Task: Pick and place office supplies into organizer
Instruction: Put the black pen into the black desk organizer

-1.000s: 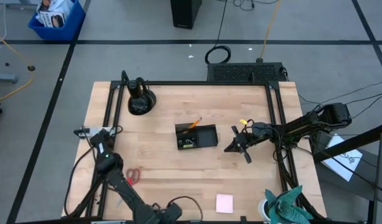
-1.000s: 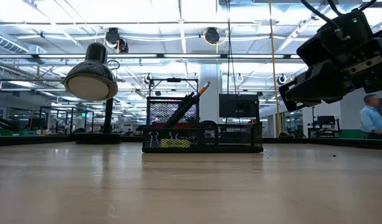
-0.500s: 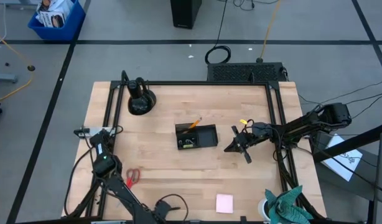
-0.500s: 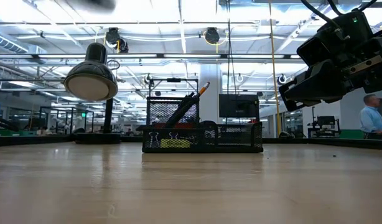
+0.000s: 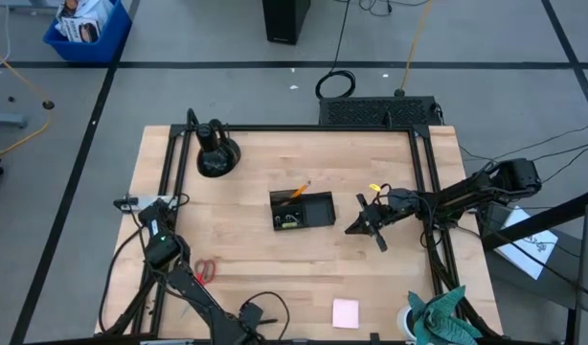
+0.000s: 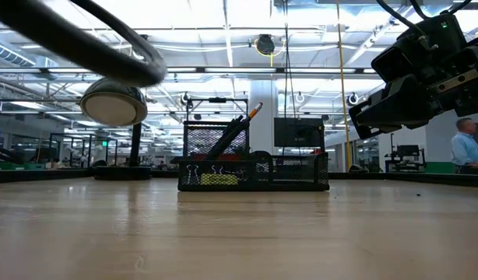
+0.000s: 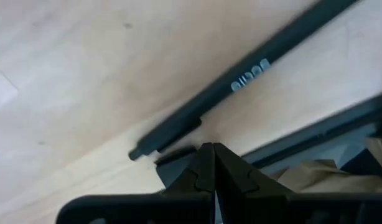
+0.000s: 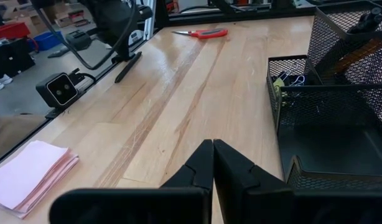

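Note:
A thin black pen [image 7: 241,81] lies flat on the wood close to the table's near edge rail [image 7: 315,130]. My left gripper [image 7: 214,149] [image 5: 248,314] points down over it, shut, with its fingertips beside the pen's clip end. The black mesh organizer [image 5: 302,209] [image 6: 253,171] stands mid-table with an orange pencil [image 6: 251,113] leaning in it. Red-handled scissors [image 5: 206,270] lie at the left. A pink notepad [image 5: 346,312] lies near the front edge. My right gripper [image 5: 356,228] [image 8: 213,144] hangs shut just right of the organizer, holding nothing. My left gripper's shut fingertips [image 7: 206,163] stand right by the pen's clip end [image 7: 178,152], coming from above. Whether they touch the pen, I cannot tell.
A black desk lamp [image 5: 215,153] stands at the far left. A teal cloth [image 5: 438,316] sits at the near right corner. Bare wood lies between the organizer and the notepad. Black rails [image 5: 169,182] frame the table's sides.
My left gripper has come down toward the table near its near edge, shifting a little toward the left and rolling about its own axis. One of its cables has swung into the low view's upper left. The right arm has kept still.

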Controlling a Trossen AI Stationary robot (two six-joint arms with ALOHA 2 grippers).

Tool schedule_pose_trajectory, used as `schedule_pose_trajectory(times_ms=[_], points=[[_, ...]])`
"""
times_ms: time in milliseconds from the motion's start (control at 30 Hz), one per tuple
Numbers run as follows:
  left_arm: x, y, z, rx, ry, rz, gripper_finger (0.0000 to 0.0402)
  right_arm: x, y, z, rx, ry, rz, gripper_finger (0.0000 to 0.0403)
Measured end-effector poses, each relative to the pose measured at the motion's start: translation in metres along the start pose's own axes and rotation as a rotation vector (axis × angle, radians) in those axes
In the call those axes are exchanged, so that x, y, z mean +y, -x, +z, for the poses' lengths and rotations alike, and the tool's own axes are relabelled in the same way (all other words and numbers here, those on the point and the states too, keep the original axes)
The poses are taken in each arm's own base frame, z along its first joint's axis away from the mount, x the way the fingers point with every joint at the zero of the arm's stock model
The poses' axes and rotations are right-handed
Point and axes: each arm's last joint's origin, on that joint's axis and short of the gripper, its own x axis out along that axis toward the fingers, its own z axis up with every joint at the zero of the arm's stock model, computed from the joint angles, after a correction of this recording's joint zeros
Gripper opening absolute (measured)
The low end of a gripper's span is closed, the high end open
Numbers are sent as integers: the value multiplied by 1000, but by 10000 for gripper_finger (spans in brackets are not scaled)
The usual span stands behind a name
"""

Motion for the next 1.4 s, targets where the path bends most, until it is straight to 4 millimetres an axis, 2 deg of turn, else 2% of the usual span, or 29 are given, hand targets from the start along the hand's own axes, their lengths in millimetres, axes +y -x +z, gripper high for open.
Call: schedule_pose_trajectory(times_ms=[467, 767, 933, 1067, 1200, 1400], points=[[10, 1, 29, -87, 32, 161, 1, 0, 0, 0, 0, 0, 0, 4], [8, 4, 76, -226, 1, 224, 1, 0, 0, 0, 0, 0, 0, 4], [5, 5, 105, -224, -38, 224, 1, 0, 0, 0, 1, 0, 0, 4], [4, 2, 120, -193, -88, 213, 1, 0, 0, -1, 6, 3, 0, 4], [8, 1, 128, -183, -73, 245, 1, 0, 0, -1, 10, 4, -1, 4], [11, 7, 127, -196, -93, 291, 1, 0, 0, -2, 17, 5, -1, 4]])
